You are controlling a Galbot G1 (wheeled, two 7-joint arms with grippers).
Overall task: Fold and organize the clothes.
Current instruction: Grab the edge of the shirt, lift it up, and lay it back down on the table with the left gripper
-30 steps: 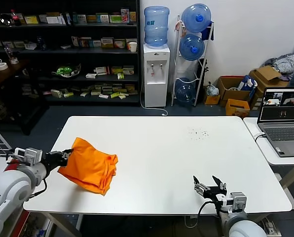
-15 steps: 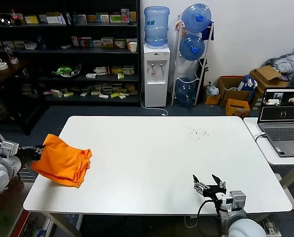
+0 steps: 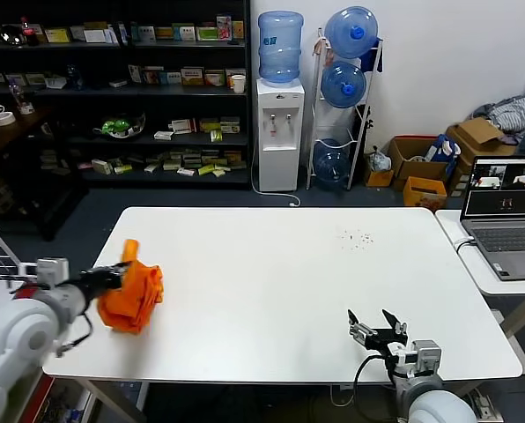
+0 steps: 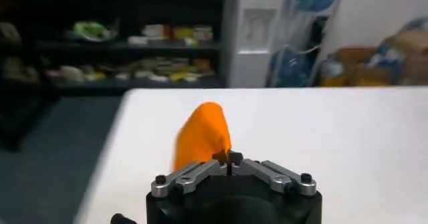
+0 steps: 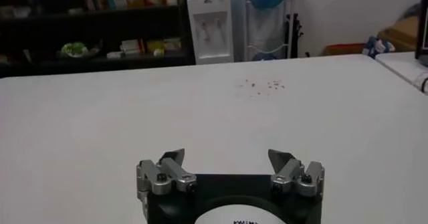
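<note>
The orange T-shirt [image 3: 132, 291] is bunched into a narrow bundle at the left part of the white table [image 3: 280, 264]. My left gripper [image 3: 114, 276] is shut on its upper left edge. In the left wrist view the orange T-shirt [image 4: 200, 135] stands up just beyond the left gripper [image 4: 227, 157], whose fingertips pinch the cloth together. My right gripper [image 3: 377, 328] waits at the table's front right, open with nothing between its fingers. The right wrist view shows the right gripper [image 5: 227, 157] spread wide above the bare table [image 5: 214, 105].
A laptop [image 3: 507, 204] stands on a side table at the right. Behind the table are dark shelves [image 3: 113, 97], a water dispenser [image 3: 277, 132] and a rack of water bottles [image 3: 343, 97]. A few dark specks [image 3: 358, 236] lie on the far right of the tabletop.
The left gripper swung the T-shirt out past the table's left edge, then back over the table. The cloth has gone from a broad hanging sheet to a narrow bunched bundle. The right arm stayed put.
</note>
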